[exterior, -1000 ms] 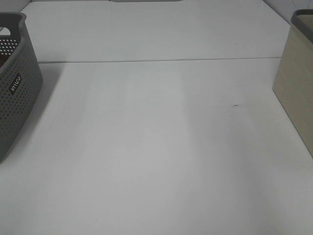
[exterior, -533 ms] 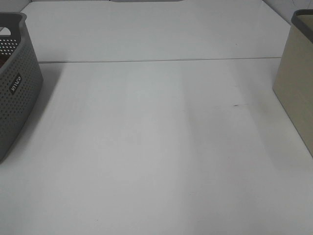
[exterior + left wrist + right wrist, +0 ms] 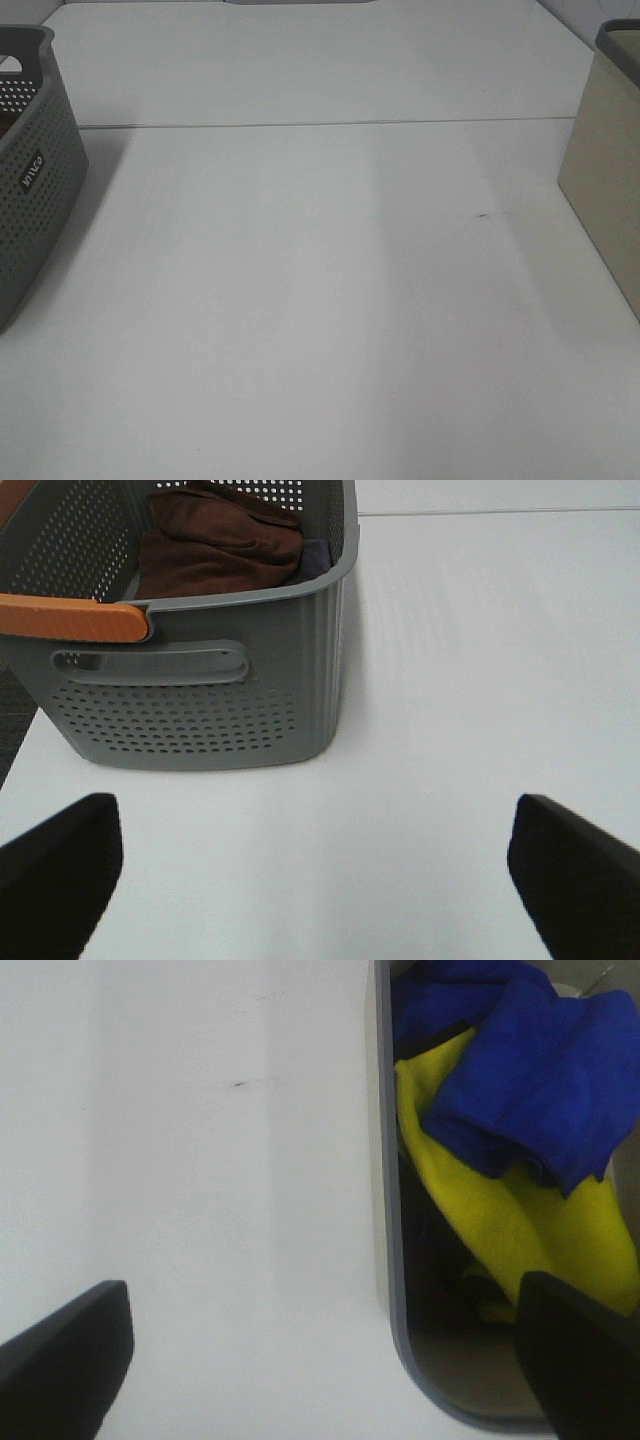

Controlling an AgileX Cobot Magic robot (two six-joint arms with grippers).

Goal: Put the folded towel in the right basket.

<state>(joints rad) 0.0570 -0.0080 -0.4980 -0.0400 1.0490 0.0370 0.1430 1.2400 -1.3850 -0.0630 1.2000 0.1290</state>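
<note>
A folded brown towel (image 3: 215,540) lies inside the grey perforated left basket (image 3: 200,700), which also shows at the left edge of the high view (image 3: 30,190). The beige right basket (image 3: 605,170) holds a blue towel (image 3: 530,1070) on top of a yellow towel (image 3: 520,1220); its grey rim (image 3: 385,1210) shows in the right wrist view. My left gripper (image 3: 320,880) is open and empty, over bare table in front of the grey basket. My right gripper (image 3: 320,1360) is open and empty, above the right basket's rim. Neither gripper shows in the high view.
An orange handle (image 3: 70,618) lies across the grey basket's near rim. The white table (image 3: 320,300) stretches between the two baskets, with a seam (image 3: 320,124) across its far part and a small dark mark (image 3: 483,214).
</note>
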